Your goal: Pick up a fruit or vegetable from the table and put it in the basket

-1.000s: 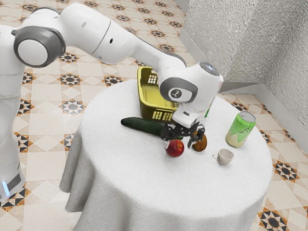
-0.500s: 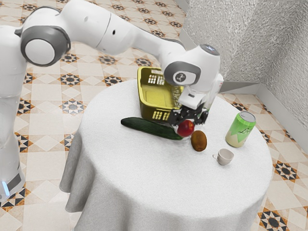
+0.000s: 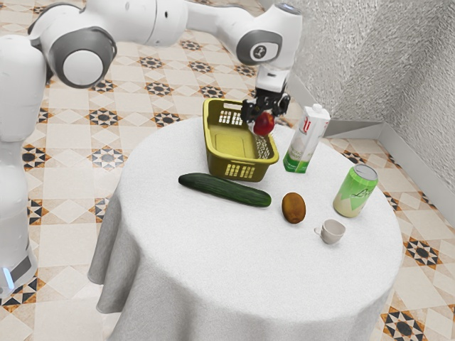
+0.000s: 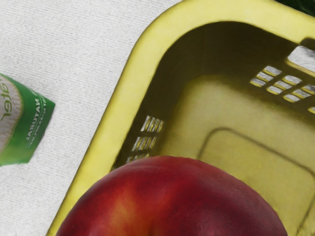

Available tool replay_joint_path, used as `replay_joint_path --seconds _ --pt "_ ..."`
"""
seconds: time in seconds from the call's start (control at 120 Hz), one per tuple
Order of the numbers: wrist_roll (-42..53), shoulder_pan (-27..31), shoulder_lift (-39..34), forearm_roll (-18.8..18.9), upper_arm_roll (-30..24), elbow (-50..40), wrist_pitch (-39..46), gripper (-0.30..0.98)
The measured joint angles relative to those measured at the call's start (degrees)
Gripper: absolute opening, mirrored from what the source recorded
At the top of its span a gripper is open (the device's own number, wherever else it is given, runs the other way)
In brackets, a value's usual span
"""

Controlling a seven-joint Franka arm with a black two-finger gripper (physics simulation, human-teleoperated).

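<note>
In the exterior view my gripper (image 3: 263, 117) is raised by the yellow basket's (image 3: 242, 158) side nearest the carton, shut on a red round fruit (image 3: 264, 124). The wrist view has the same red fruit (image 4: 172, 201) large under my hand, overlapping the rim and inside of the basket (image 4: 197, 11). A dark green cucumber (image 3: 224, 189) lies on the table in front of the basket, and a brown kiwi (image 3: 293, 207) rests beyond the cucumber's end.
On the white round table (image 3: 213, 263) a carton (image 3: 306, 139) stands upright close beside the basket; its green base (image 4: 35, 125) appears in the wrist view. A green can (image 3: 355, 192) and a small cup (image 3: 331, 231) stand toward the exterior view's right.
The red fruit has been taken hold of and lifted off the table. My hand has carried it up and back from near the kiwi to beside the basket. The other objects have stayed put.
</note>
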Motion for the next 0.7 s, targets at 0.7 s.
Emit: replay_joint_path --seconds 0.7 --pt "1.6 5.9 3.0 -3.0 -0.7 1.1 -1.3 0.67"
